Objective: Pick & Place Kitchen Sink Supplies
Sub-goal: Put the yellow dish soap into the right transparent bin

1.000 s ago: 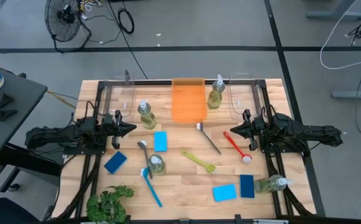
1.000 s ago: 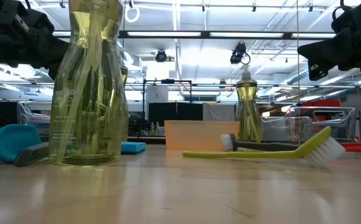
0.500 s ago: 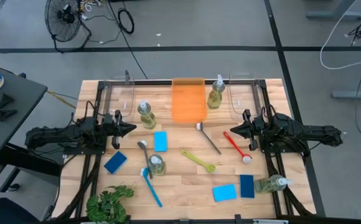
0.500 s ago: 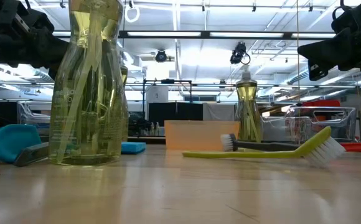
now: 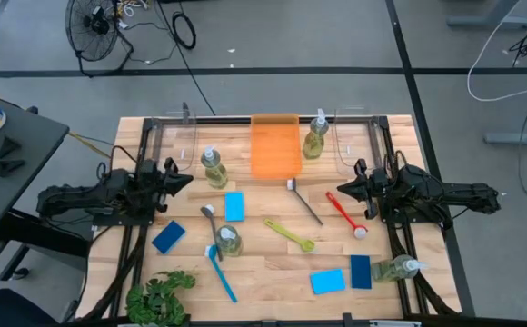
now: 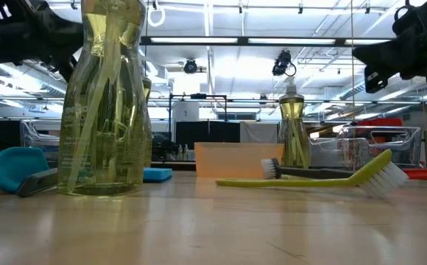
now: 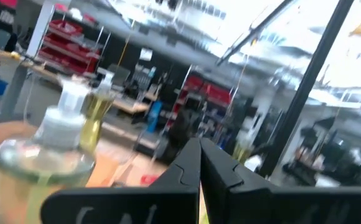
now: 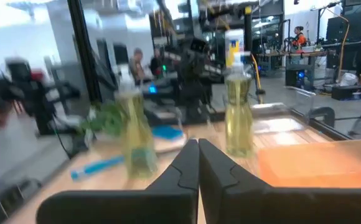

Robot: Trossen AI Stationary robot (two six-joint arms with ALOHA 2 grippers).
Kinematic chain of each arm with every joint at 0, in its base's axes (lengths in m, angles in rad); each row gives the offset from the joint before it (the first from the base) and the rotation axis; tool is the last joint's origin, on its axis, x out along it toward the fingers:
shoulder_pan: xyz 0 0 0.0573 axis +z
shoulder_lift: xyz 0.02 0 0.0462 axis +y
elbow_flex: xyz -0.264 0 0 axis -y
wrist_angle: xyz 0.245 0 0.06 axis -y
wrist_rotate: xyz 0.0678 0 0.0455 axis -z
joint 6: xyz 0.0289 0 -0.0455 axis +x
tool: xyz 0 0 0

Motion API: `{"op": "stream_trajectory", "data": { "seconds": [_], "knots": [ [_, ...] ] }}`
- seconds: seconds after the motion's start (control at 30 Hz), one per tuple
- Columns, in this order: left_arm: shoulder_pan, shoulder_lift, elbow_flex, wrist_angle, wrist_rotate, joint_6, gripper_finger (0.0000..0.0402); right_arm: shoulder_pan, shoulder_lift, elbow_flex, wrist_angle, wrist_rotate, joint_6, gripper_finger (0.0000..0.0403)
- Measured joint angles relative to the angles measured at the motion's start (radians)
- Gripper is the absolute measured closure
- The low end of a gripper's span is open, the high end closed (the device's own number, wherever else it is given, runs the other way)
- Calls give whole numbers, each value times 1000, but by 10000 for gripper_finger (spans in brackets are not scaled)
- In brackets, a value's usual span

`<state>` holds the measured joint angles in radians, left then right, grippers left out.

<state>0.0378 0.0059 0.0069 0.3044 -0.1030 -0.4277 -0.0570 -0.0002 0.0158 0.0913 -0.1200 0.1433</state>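
- Left gripper (image 5: 185, 181): fingers pressed together, empty, raised above table; pump bottle (image 5: 213, 168) just ahead of tip.
- Right gripper (image 5: 341, 192): fingers pressed together, empty; red brush (image 5: 343, 213) just beside, below tip.

Four pump bottles (image 5: 213, 168), sponges (image 5: 234, 206) and brushes (image 5: 290, 234) lie scattered on the desk (image 5: 273, 272) between two empty pincers, left (image 5: 185, 182) and right (image 5: 341, 191).
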Motion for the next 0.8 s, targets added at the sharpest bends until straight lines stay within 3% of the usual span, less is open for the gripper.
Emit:
{"op": "stream_trajectory", "data": {
  "seconds": [0.27, 0.5, 0.8],
  "knots": [
    [0, 1, 15, 20, -48, -172, 399, -1, 0, 0, 174, 113, 470, 399],
    [0, 1, 146, -74, -51, -136, 400, 0, 0, 50, 209, 185, 397, 401],
    [0, 66, 434, -420, -54, -29, 401, 0, 74, 292, -46, 220, 299, 402]
  ]
}}
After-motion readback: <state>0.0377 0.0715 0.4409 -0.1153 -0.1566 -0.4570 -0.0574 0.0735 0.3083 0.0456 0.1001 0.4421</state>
